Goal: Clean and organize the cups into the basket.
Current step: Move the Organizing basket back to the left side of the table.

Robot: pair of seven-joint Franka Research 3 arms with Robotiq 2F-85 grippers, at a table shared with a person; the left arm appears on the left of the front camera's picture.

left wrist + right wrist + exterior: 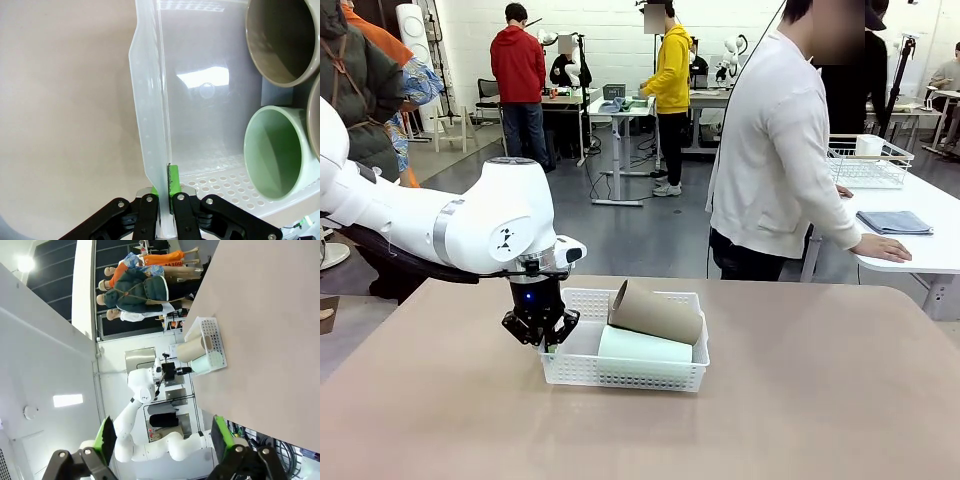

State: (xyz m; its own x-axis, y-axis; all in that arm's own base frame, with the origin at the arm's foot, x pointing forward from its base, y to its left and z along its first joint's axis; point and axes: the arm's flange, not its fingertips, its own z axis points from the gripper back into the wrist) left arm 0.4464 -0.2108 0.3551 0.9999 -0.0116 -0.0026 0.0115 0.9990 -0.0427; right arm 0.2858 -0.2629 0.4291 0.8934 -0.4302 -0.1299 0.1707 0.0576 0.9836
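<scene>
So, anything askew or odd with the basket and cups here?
One thing: the tan cup lies tilted, propped on the green cup and rising above the basket rim. The left gripper is shut on the basket's side wall. Nothing is spilled or damaged.

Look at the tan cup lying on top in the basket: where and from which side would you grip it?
Grip the tan cup across the middle of its body, coming straight down from above. It lies on its side, resting on the green cup in the basket, so its rounded upper side is exposed. The left gripper is shut on the basket's left wall, so the open right gripper seems better placed.
</scene>
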